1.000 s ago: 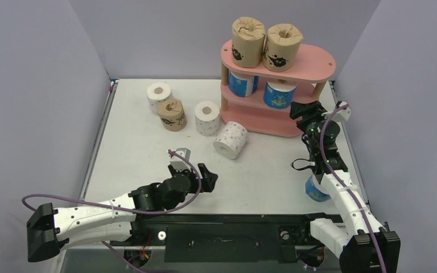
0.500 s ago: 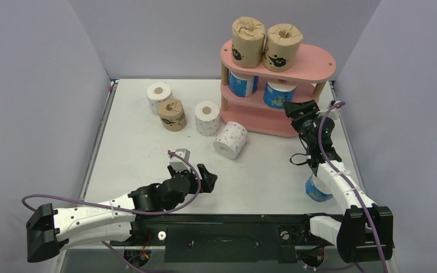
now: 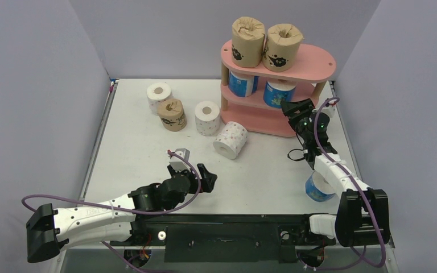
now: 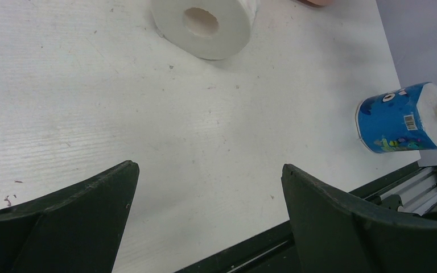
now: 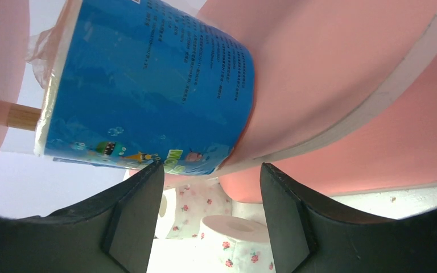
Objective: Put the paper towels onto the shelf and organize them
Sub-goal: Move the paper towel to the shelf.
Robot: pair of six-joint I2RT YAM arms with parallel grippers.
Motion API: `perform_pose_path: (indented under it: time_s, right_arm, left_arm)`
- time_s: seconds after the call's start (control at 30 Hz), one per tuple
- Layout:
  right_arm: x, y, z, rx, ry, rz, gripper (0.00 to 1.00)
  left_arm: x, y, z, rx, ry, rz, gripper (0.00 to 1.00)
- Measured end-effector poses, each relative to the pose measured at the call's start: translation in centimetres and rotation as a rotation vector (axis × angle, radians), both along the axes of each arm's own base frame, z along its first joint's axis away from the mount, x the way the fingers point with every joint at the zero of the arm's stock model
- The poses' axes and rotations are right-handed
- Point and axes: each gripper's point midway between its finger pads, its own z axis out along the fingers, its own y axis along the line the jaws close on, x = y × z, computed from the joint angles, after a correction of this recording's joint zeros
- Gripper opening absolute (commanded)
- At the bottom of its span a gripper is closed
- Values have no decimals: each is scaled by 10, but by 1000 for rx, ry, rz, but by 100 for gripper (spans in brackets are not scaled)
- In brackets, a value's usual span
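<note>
At the left, the left gripper (image 3: 207, 176) is held low over the table (image 3: 131, 148), near the front edge; its jaws are spread wide and nothing is gripped; only bare table is seen between them in the left wrist view.

Further back, four of the paper towels are left loose on the table; the back white roll (image 3: 159, 94), dotted with pink, is stood upright near the back left; the loose brown roll (image 3: 172, 114) is stood just in front of it; the middle white roll (image 3: 207, 117) is stood upright to the right of that; the tipped white roll (image 3: 231, 139) is laid on its side, just in front of the shelf.

The pink shelf (image 3: 310, 63) is stood at the back right; two top brown rolls (image 3: 248, 41) are stood side by side on its top board, towards the left end; the left blue roll (image 3: 242, 84) and the right blue roll (image 3: 277, 94) are stood on the middle board.

The right gripper (image 3: 296, 108) is held at the shelf, just beside the right blue roll; its jaws are parted and nothing is gripped; the roll is seen just past the fingertips in the right wrist view, and whether it is touched cannot be told.

The loose blue roll (image 3: 317, 192) is left on the table at the front right, partly hidden by the right arm.
</note>
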Motion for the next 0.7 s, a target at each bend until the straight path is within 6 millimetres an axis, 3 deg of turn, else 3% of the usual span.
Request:
perform_pose_path:
  time_s: [0.53,0.7]
  right_arm:
    - [7,8,6,-1,0,30,60]
    - [-7,1,38,-5,-80,9,59]
  left_arm:
    - [2,1,-3,11,4,6,97]
    - [2,1,-3,11,4,6,97]
